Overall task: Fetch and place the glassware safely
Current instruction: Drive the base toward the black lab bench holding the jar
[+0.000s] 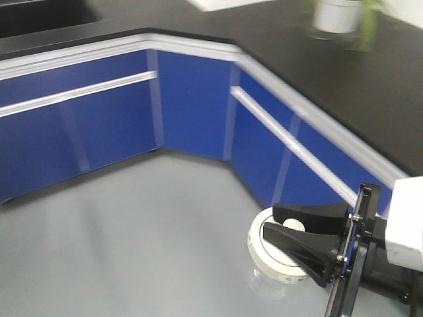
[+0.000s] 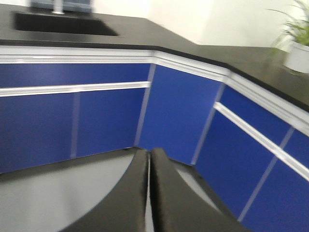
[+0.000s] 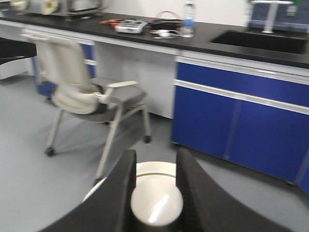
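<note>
The glassware hangs above the grey floor, carried by its lid: a round off-white lid (image 1: 269, 259) with a central knob (image 1: 295, 226), and faint clear glass below it. My right gripper (image 1: 270, 222) is shut on that knob, one black finger on each side. From the right wrist the knob (image 3: 157, 203) fills the gap between the fingers (image 3: 120, 193) of the right gripper (image 3: 155, 158), with the lid (image 3: 154, 170) beyond. The left gripper (image 2: 148, 152) is shut with nothing in it. No label shows.
Blue cabinets (image 1: 192, 105) under a black countertop (image 1: 317, 59) wrap round a corner ahead. A potted plant (image 1: 337, 14) stands on the counter, and a sink (image 2: 63, 23) is set in it. A wheeled chair (image 3: 82, 92) and a bottle (image 3: 188, 20) show in the right wrist view.
</note>
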### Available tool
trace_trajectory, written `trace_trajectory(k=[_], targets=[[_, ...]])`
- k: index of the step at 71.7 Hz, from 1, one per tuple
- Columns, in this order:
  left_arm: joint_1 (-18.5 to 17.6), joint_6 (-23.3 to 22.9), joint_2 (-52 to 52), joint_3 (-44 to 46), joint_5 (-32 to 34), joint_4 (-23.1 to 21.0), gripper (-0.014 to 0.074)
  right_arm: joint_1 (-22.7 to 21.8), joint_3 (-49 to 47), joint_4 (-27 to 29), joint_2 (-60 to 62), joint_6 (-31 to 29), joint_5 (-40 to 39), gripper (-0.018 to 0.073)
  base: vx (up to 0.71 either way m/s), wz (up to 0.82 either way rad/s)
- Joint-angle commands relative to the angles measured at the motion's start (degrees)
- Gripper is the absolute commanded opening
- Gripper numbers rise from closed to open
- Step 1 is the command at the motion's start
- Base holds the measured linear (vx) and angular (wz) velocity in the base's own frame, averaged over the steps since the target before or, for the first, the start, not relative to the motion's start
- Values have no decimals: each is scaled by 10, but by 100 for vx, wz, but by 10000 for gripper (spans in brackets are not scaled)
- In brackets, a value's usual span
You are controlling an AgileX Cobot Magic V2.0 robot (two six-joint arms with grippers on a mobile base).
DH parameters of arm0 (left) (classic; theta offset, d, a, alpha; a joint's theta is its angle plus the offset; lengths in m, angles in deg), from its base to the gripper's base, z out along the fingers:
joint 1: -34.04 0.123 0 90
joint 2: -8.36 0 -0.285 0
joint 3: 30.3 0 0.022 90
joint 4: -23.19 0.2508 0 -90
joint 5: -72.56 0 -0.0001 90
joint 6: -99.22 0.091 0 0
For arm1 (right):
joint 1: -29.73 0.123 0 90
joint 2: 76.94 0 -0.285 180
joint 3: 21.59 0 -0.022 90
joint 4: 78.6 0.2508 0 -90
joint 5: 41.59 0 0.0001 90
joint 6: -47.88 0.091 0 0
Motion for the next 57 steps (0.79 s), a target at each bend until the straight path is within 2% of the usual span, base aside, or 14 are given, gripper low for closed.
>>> trace_trajectory(k=[1, 30, 57], targets=[[0, -4, -6, 15, 37, 2, -7, -3, -15, 36, 6, -5, -24, -1, 23, -92], [0, -4, -6, 15, 37, 2, -7, -3, -15, 36, 6, -5, -24, -1, 22, -87], [0, -4, -6, 15, 37, 2, -7, -3, -15, 36, 6, -5, -24, -1, 19, -73]])
